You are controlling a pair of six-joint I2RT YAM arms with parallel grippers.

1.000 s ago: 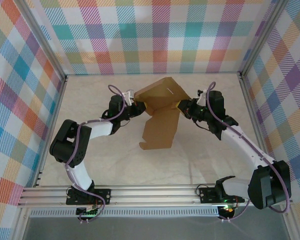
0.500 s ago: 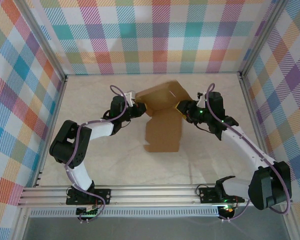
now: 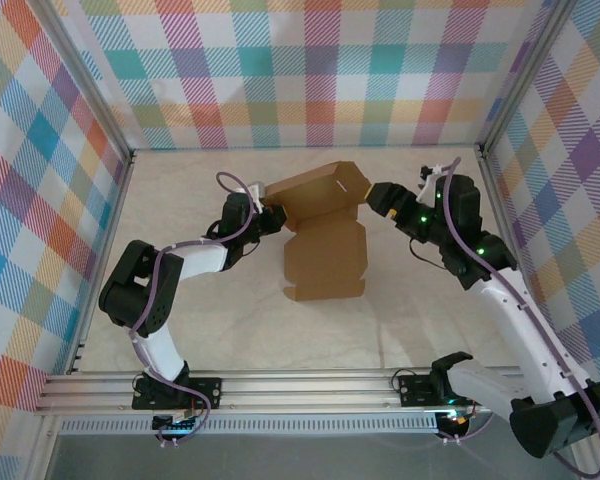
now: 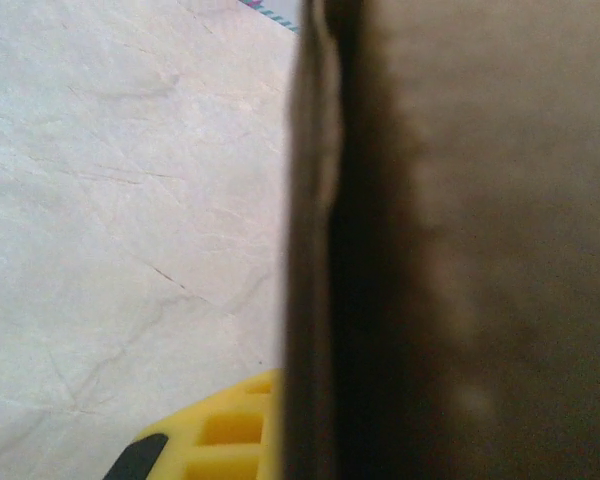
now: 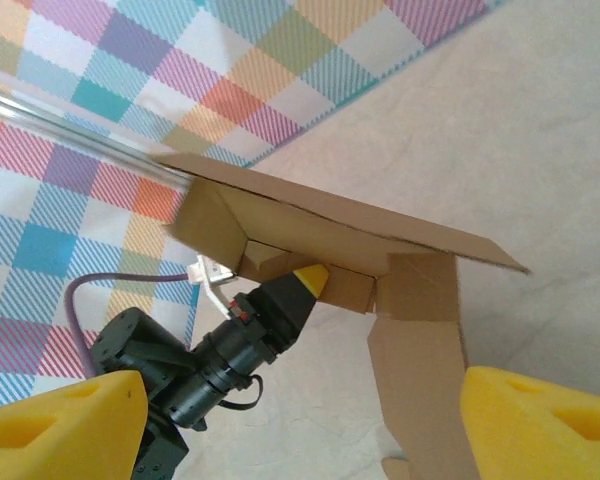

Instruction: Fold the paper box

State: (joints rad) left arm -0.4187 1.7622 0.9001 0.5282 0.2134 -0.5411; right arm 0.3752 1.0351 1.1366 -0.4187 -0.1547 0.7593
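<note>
Pale marbled tabletop w/ brown paper box, part-folded, far flap raised.

Left arm and right arm: white tubular links, black joint housings, black bases. A purple cable runs along each arm. The right gripper has yellow finger pads. The left gripper has a yellow pad with square grid recesses. Green lights show near the right wrist.

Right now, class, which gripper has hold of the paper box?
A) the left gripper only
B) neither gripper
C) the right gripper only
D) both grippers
A: the left gripper is shut on the left edge of the paper box, while the right gripper stands open, its yellow fingers spread wide and clamping nothing.
</note>
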